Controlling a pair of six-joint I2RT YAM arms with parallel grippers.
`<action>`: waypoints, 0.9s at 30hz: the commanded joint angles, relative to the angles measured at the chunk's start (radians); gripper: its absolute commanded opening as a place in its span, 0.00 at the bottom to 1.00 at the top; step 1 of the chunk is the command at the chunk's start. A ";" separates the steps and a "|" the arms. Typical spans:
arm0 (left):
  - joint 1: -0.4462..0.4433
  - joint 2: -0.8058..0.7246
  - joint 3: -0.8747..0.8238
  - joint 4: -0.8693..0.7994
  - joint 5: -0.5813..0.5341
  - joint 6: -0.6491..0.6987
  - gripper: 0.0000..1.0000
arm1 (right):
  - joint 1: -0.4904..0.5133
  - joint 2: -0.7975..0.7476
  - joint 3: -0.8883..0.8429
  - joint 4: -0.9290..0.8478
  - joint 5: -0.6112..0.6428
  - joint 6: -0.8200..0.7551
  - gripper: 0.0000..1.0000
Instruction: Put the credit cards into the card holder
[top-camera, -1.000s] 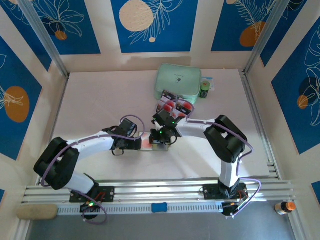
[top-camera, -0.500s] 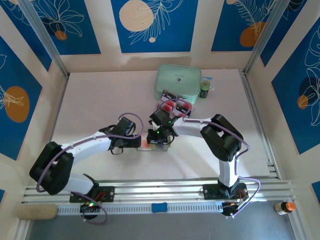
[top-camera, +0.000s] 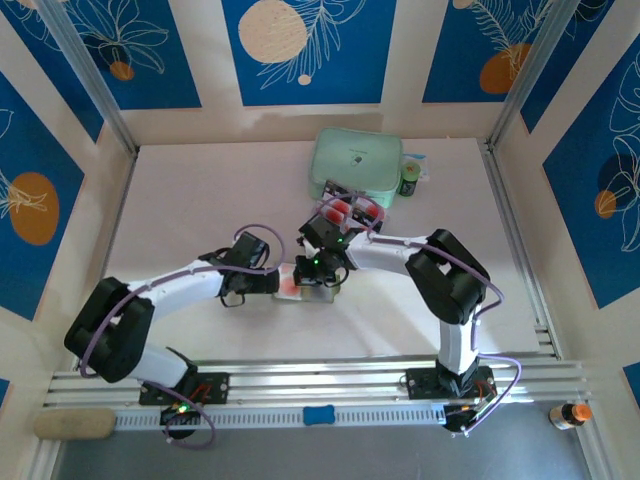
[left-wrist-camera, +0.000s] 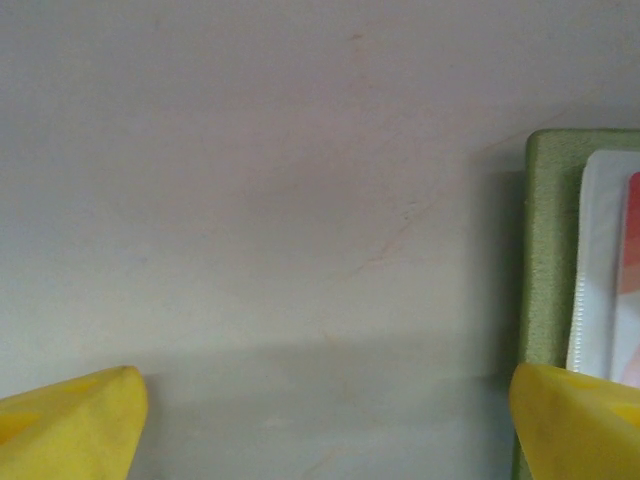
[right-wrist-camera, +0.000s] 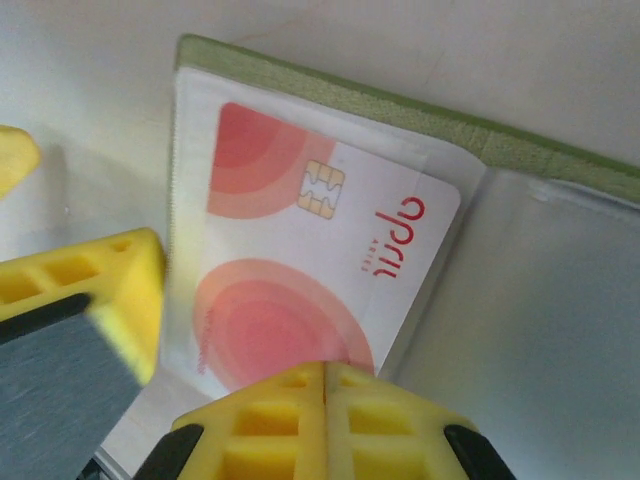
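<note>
one credit card lies nearly seated in the clear pocket of the open olive card holder at mid-table, with the right gripper clenched, apparently on nothing, at its near edge. the left gripper, spread wide, braces the holder's edge, while more cards wait beside the mint-green case.

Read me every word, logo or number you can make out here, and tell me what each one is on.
"april": red letters on the credit card lying in the open card holder.
Tiny print beside that word on the same card: too small to read.
Mark on the lid of the mint-green case: too small to read.
</note>
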 joint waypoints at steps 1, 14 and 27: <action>0.009 0.019 -0.014 0.010 0.006 0.008 0.93 | -0.011 -0.043 0.033 -0.069 0.035 -0.039 0.00; 0.009 0.019 -0.027 0.014 0.003 0.010 0.93 | -0.008 0.005 0.053 -0.103 0.074 -0.059 0.00; 0.009 0.013 -0.041 0.023 0.006 0.006 0.93 | 0.010 0.067 0.099 -0.096 0.041 -0.049 0.00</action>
